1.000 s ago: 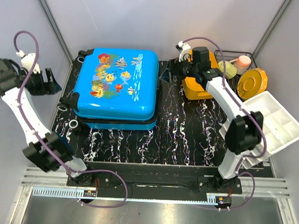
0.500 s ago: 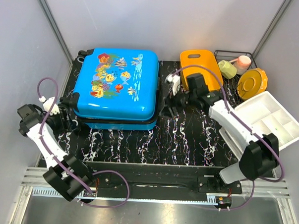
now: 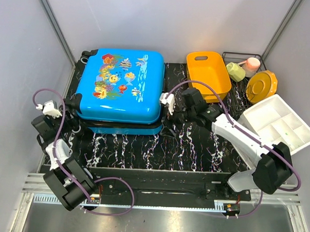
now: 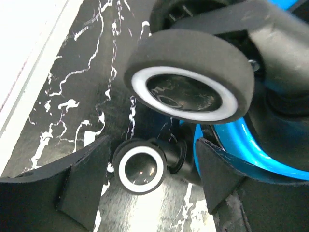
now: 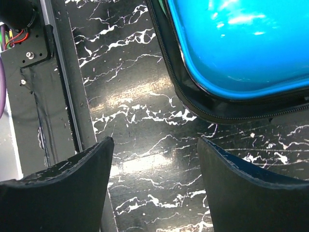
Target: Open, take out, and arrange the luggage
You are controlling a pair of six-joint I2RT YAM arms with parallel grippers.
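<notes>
The bright blue luggage [image 3: 120, 89] lies flat and closed on the black marble mat, fish-print lid up. My left gripper [image 3: 72, 123] is open at its front left corner. In the left wrist view the gripper [image 4: 152, 179] has a small white-rimmed wheel [image 4: 141, 166] between its fingers, not touching it, with a larger wheel [image 4: 190, 82] above. My right gripper [image 3: 168, 114] is open and empty beside the luggage's front right corner. In the right wrist view the gripper [image 5: 154, 183] hovers over the mat, with the blue shell [image 5: 241, 43] and its dark zipper seam just ahead.
An orange plastic basket [image 3: 208, 72] stands behind the right arm. A wire rack [image 3: 245, 61] with cups, a round orange dish [image 3: 263, 85] and a white compartment tray [image 3: 281, 121] sit at the right. The mat [image 3: 195, 143] runs to the front rail.
My left arm came down to the luggage's front left wheels. My right arm moved from the orange basket forward and left to the luggage's front right corner.
</notes>
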